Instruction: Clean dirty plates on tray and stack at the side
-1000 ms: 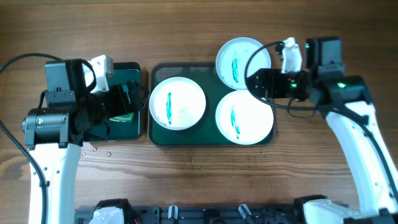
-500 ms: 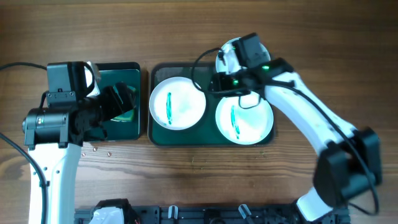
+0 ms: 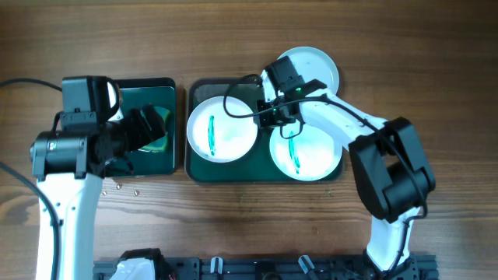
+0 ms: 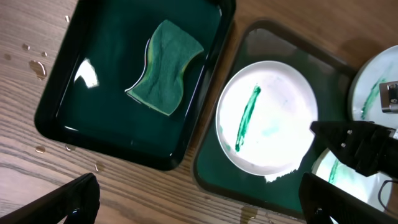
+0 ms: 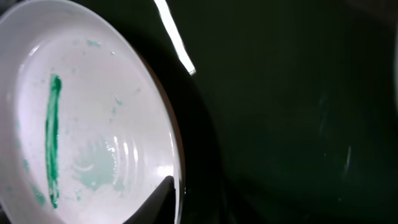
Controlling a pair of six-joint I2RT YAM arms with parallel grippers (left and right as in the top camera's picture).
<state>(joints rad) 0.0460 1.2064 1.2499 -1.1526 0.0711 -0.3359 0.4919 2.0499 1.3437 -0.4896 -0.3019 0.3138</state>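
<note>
From above, the right pincer (image 3: 278, 115) hangs low over the middle of the tray (image 3: 264, 166), between the left plate (image 3: 222, 128) and the lower right plate (image 3: 315, 155). The third plate (image 3: 315, 62) lies half over the tray's upper right rim. One second ago this pincer was over the right side of the tray; the plates have not moved. Whether this pincer is spread or pressed together, I cannot tell. The left pincer (image 3: 152, 128) waits over the small tray (image 3: 159, 93), as before.

In the left wrist view its fingers (image 4: 74, 199) are spread wide and hold nothing. The sponge (image 4: 165, 65) lies untouched below them, and drops of water sit on the counter (image 4: 37, 56).

In the right wrist view one fingertip (image 5: 158, 198) is just beside a plate's rim, probably the left plate's. I see two dangers. The finger can push the plate sideways instead of catching the rim. Or the wet rim can slip out during the lift and knock the neighbour plate.
</note>
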